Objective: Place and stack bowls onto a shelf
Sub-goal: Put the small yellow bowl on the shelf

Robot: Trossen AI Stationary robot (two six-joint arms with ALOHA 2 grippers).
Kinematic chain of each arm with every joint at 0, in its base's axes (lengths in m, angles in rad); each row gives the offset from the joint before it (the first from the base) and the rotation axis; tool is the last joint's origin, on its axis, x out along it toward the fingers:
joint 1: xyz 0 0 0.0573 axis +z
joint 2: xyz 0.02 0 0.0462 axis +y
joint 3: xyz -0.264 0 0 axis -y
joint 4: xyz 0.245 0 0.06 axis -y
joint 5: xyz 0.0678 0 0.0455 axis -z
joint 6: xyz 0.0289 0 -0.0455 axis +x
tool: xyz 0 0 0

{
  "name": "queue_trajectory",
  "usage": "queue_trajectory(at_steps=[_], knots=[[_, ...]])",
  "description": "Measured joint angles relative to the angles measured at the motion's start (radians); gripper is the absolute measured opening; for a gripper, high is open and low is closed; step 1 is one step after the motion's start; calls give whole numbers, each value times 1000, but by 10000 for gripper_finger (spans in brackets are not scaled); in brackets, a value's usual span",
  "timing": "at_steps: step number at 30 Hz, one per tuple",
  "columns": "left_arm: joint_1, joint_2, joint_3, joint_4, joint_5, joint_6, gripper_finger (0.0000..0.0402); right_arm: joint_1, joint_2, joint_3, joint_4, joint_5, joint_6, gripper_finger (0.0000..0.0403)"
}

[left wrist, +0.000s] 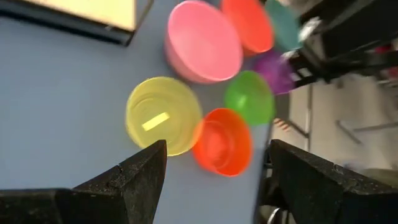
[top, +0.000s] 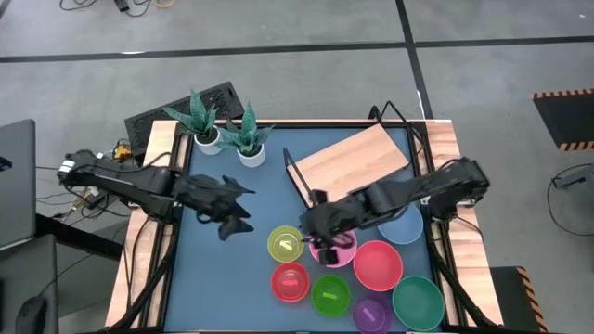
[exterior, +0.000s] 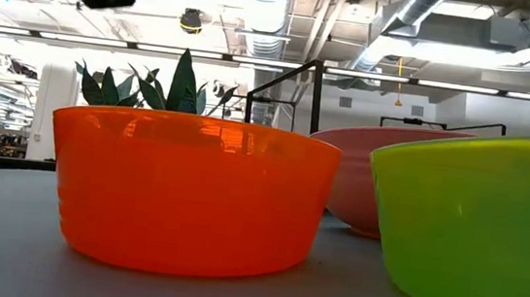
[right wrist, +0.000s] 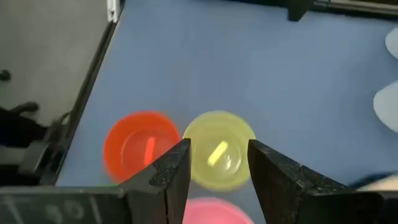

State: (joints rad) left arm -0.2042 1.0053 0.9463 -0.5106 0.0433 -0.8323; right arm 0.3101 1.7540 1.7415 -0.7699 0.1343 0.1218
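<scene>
The right tool (top: 320, 243) hangs over the pink bowl (top: 336, 250), fingers (right wrist: 171, 177) parted with nothing between them. That bowl sits just beside the yellow bowl (top: 285, 244), near the shelf (top: 353, 158). The left tool (top: 237, 209) moves wide apart, near the yellow bowl.

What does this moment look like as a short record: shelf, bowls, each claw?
shelf: light-wood board on black wire frame, at the table's far right, nothing on it
bowls: all on the blue table top, none stacked; small yellow plastic bowl, small red plastic bowl, small lime green plastic bowl, small purple plastic bowl, larger pink plastic bowl, larger coral-red plastic bowl, larger blue plastic bowl, larger dark green plastic bowl
left claw: open, empty, left of the bowls
right claw: open, empty, over the pink bowl, beside the yellow one
</scene>
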Motion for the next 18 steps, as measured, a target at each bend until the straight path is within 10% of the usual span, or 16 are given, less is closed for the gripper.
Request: queue_trajectory(at_steps=[18], knots=[[-111,-247,0,-19,-129,16,269,-98,417,165,16,0,-23,241]])
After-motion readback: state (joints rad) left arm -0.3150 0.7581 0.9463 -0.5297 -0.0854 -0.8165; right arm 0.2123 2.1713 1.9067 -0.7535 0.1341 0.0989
